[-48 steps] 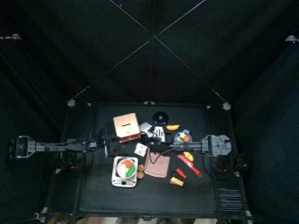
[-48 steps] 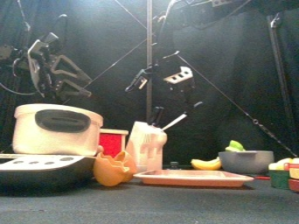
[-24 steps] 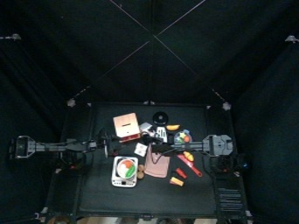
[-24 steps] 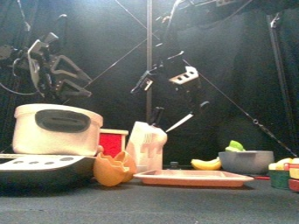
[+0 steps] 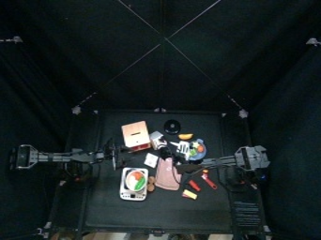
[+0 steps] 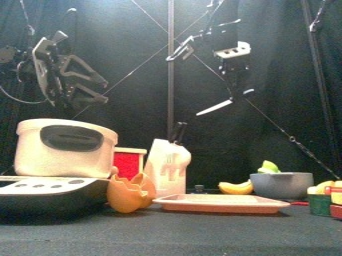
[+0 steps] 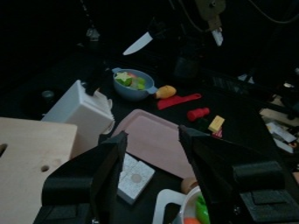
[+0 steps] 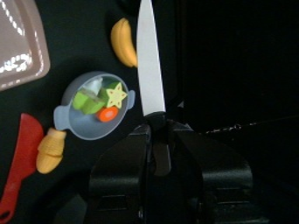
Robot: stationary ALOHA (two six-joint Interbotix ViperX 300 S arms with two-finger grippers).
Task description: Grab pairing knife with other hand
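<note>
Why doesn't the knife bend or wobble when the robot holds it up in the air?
The knife probably stays stiff: its blade looks perfectly straight though only the handle is pinched in the right gripper. It seems light, since it is small and thin. It may be slippery, because the blade looks smooth and shiny.

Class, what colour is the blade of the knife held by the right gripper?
White: the knife blade shows best in the right wrist view.
</note>
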